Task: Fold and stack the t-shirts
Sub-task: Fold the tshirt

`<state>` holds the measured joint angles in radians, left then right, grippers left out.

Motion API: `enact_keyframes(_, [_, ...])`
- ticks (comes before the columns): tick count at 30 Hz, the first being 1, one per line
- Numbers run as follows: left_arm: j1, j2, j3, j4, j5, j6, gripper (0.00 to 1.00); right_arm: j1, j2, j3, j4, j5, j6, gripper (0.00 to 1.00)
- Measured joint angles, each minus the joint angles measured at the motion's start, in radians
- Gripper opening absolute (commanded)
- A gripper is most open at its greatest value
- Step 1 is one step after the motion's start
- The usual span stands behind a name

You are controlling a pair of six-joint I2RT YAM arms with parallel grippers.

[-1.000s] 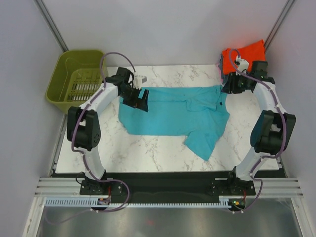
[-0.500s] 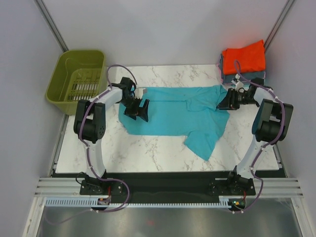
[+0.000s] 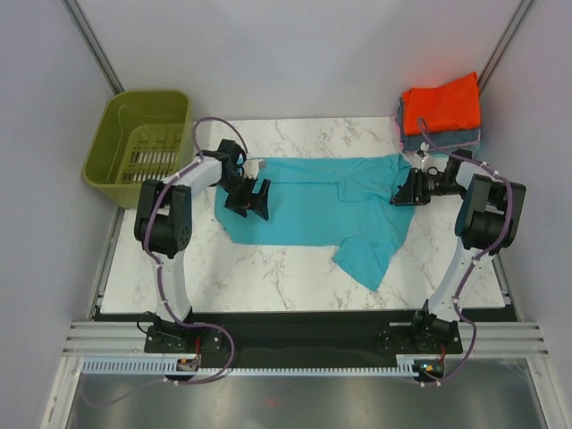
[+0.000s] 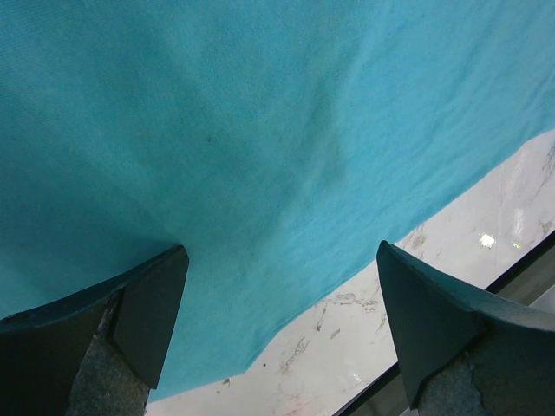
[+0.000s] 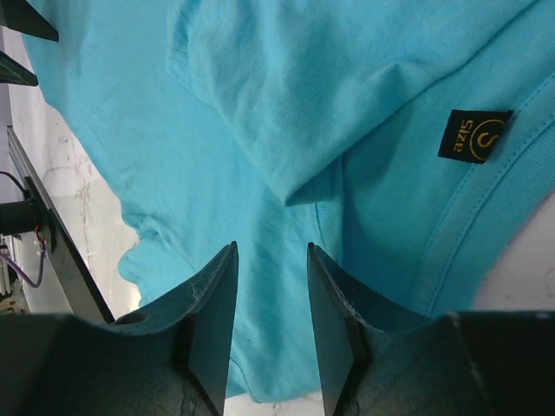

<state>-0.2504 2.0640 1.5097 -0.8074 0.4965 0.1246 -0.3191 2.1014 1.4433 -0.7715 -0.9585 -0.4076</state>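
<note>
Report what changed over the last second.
The left hand and right hand both drew toward the near edge, settling low over opposite ends of the teal shirt; the right one left the orange shirt. Nothing gripped or released. Shirts and basket lie unmoved.

Teal t-shirt [image 4: 260, 130] is matt cloth; table [image 4: 468, 225] glossy, perhaps marble.

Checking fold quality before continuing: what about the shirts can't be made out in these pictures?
- Top view: part of the teal shirt near its left end, covered by the left tool.
- Top view: the grey-blue shirt, mostly under the orange shirt.
- Right wrist view: whether the right tool touches the cloth; its own fingers hide the contact.
</note>
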Motion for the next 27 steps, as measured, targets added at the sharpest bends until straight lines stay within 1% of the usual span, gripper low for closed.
enact_keyframes(7, [-0.017,0.0,0.002,-0.002,-0.033,0.0,0.99,0.0,0.059,0.002,0.057,-0.014,0.009,0.46])
enact_keyframes(20, [-0.039,0.0,0.006,-0.006,-0.077,0.001,0.99,0.019,0.097,0.064,0.158,-0.024,0.074,0.44])
enact_keyframes(23, [-0.039,0.0,0.007,-0.006,-0.078,0.001,0.99,0.035,0.104,0.065,0.168,-0.025,0.082,0.42])
enact_keyframes(26, [-0.039,0.0,0.007,-0.006,-0.078,0.001,0.99,0.054,0.106,0.065,0.17,-0.026,0.092,0.38])
enact_keyframes(27, [-0.039,0.0,0.007,-0.006,-0.078,0.001,0.99,0.06,0.106,0.065,0.171,-0.03,0.098,0.34])
